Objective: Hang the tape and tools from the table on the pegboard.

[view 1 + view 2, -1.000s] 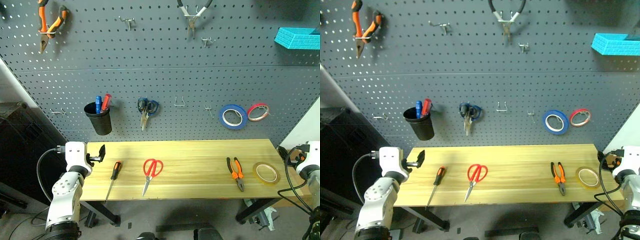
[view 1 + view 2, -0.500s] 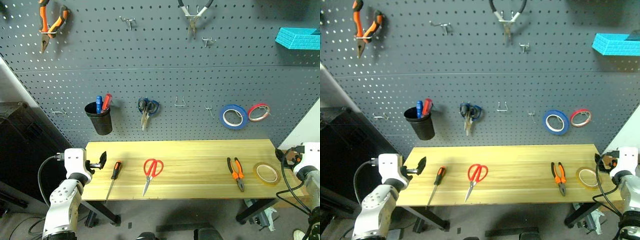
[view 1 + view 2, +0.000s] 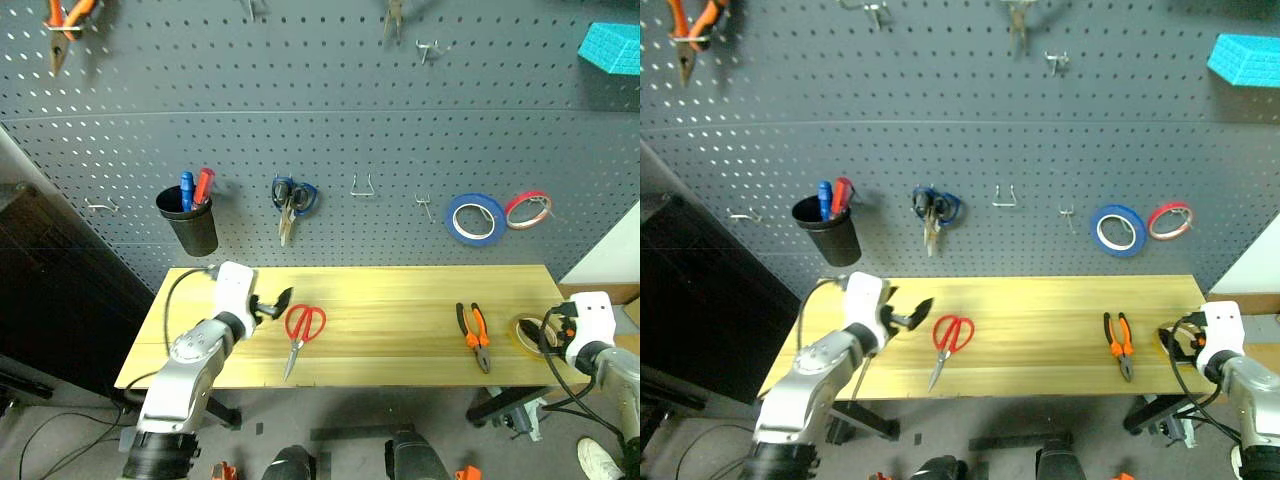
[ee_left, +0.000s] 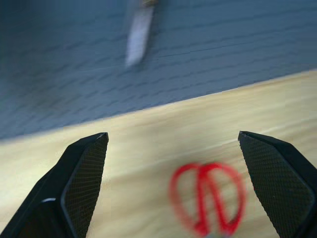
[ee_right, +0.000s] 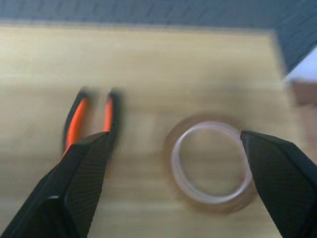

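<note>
1. on my far left the black cup (image 3: 192, 226) hangs on the pegboard (image 3: 330, 150), with a blue and a red screwdriver standing in it.
2. my left end effector (image 3: 277, 300) sits over the left part of the counter (image 3: 400, 325), fingers spread wide and released, holding nothing.
3. in the left wrist view the red scissors (image 4: 208, 198) lie between the two fingers (image 4: 79, 178), handles toward the pegboard, not touched.
4. from the head views the scissors lie flat just right of that end effector, blades pointing to the counter's front edge.
5. i cannot see the slim screwdriver; the left arm covers that stretch of counter.
6. above on the pegboard hang blue-handled scissors (image 3: 290, 200), then bare hooks.
7. further right, the pliers (image 3: 473, 333) lie flat on the counter, jaws toward the front edge.
8. on the board above them hang a blue roll (image 3: 474, 219) and a smaller red roll (image 3: 527, 208), side by side.
9. the tape (image 5: 210, 168) lies flat near the counter's right end, just right of the pliers.
10. my right end effector (image 5: 173, 198) hovers at that right end, fingers wide apart and released; the tape shows between them in the right wrist view, untouched.
</note>
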You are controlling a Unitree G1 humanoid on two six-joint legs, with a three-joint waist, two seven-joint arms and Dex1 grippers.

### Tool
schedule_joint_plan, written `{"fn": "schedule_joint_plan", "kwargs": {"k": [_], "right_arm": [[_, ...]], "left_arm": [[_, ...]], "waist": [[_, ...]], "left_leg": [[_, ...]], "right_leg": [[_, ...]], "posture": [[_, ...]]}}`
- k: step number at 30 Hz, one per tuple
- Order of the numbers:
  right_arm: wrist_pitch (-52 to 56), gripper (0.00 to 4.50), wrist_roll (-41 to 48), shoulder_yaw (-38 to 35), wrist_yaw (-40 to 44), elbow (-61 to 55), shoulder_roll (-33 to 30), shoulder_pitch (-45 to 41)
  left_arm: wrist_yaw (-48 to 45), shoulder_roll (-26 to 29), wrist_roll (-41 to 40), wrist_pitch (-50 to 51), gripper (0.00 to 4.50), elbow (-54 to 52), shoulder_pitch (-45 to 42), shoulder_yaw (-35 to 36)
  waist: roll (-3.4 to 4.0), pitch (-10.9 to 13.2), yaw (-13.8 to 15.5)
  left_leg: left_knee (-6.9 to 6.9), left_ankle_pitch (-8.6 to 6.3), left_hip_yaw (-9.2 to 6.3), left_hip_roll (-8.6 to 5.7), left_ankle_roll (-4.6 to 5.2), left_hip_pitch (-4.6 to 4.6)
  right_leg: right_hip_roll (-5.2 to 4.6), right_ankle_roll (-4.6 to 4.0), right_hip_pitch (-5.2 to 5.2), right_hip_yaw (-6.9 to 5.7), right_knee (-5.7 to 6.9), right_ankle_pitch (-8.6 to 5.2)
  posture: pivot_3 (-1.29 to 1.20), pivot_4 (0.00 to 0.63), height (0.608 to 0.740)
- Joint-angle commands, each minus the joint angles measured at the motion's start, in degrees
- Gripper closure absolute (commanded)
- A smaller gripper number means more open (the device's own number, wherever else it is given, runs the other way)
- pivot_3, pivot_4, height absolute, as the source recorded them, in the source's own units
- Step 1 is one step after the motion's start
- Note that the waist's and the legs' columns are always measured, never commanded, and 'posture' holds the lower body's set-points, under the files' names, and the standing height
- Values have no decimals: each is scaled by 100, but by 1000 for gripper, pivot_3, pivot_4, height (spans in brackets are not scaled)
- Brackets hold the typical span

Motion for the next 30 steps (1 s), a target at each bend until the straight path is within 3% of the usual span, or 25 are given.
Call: {"fn": "schedule_joint_plan", "kwargs": {"k": [1, 7, 17, 20, 30], "right_arm": [[119, 0, -256, 226, 64, 333, -189, -377], [-264, 0, -798, 891, 327, 1672, -257, -1299], [-973, 0, -1570, 1637, 763, 4674, -214, -3104], [-963, 588, -1742, 1773, 1010, 5273, -255, -3428], [-1715, 3919, -2442, 2418, 1037, 5504, 34, -3322]], "left_arm": [[-985, 305, -26, -172, 42, -366, -306, -594], [-2101, 555, 217, -688, 42, -498, -837, -1536], [-2418, 399, 594, -1265, 42, -228, -1122, -1857], [-2517, 451, 625, -1321, 0, -264, -1043, -1832], [-2864, 369, 53, -973, 0, -500, -833, -1621]], "waist": [[5, 94, -57], [3, 257, -148], [-15, 402, -204], [-19, 404, -248], [-43, 388, -268]], "left_leg": [[0, -1, 3, 1, 1, -6], [4, -5, 17, 3, 11, -85], [8, -6, 30, 5, 15, -91], [8, -7, 30, 4, 16, -92], [17, -7, 28, 5, 16, -87]], "right_leg": [[1, 13, -5, 2, 0, 8], [5, 27, -94, 13, 7, 20], [6, 33, -98, 23, 5, 20], [6, 33, -98, 24, 4, 20], [6, 42, -92, 23, 7, 23]], "posture": [[-258, 223, 740], [-250, 249, 740], [-231, 255, 740], [-225, 245, 740], [-223, 215, 740]]}}
